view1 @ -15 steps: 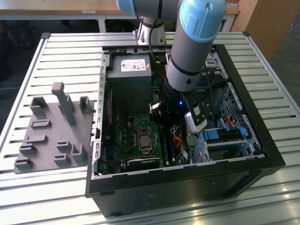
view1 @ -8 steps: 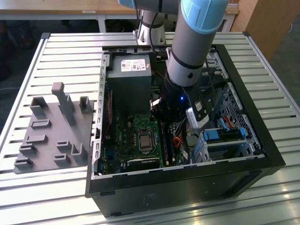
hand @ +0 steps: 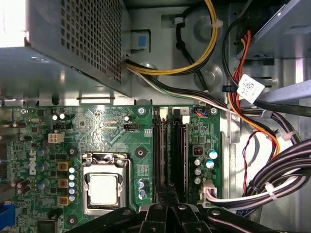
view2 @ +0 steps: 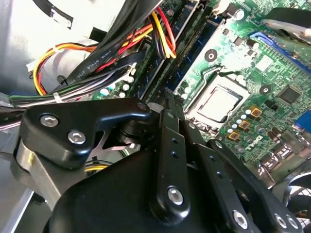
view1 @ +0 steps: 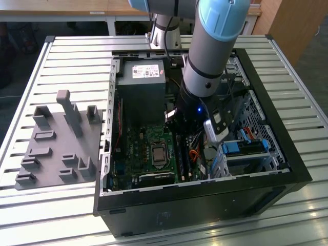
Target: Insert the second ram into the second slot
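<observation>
The black linkage gripper [hand: 167, 206] sits at the 6 o'clock end of the black memory slots [hand: 167, 150]; I cannot tell its opening. Off-line pressing could jam the thin dark memory stick [hand: 179, 150], seemingly seated already.

The memory slots [hand: 171, 150] lay in a narrow lane between the processor socket [hand: 104, 187] and a cable bundle [hand: 272, 179]. The power supply [hand: 63, 48] walled off the far end, and open motherboard [hand: 97, 131] offered room beside it.
</observation>
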Robot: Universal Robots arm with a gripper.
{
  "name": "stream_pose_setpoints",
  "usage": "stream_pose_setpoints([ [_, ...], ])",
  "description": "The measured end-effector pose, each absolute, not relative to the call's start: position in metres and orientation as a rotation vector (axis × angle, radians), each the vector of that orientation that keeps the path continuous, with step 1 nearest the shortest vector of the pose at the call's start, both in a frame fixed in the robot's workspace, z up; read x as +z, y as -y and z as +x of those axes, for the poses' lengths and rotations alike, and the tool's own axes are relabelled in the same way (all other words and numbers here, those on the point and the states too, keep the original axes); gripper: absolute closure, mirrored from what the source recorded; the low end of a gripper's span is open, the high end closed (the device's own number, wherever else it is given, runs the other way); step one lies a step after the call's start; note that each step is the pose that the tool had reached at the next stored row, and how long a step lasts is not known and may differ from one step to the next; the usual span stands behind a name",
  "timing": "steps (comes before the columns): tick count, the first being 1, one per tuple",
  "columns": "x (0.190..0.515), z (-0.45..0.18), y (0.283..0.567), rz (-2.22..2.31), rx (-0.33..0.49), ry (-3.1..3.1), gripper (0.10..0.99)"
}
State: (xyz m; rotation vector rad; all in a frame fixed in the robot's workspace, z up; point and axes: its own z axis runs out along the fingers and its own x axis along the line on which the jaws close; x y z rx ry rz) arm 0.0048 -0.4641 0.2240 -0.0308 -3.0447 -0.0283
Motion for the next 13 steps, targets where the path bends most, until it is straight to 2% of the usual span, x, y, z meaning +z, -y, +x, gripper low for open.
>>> stream_pose_setpoints([
  [13, 0.2141, 0.0048, 0.4643, -0.031, -0.026, 3.044, 0.980],
])
